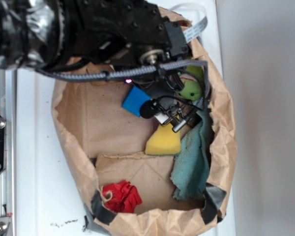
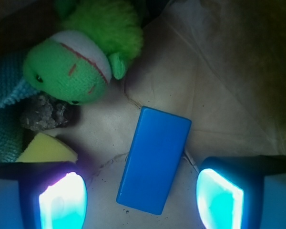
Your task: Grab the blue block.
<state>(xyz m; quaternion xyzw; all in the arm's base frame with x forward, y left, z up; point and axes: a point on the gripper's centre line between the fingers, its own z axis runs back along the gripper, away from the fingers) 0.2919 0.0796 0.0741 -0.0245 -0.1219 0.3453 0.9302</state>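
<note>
The blue block lies flat on the brown paper floor of the bag, slightly tilted, its near end between my two fingers. My gripper is open, with a clear gap on each side of the block and neither pad touching it. In the exterior view the blue block shows at the upper middle of the bag, partly under the arm, and the gripper hangs just to its right.
A green plush toy lies beyond the block to the left. The yellow sponge, a teal cloth and a grey rock sit nearby. Red crumpled material lies by the bag's near wall.
</note>
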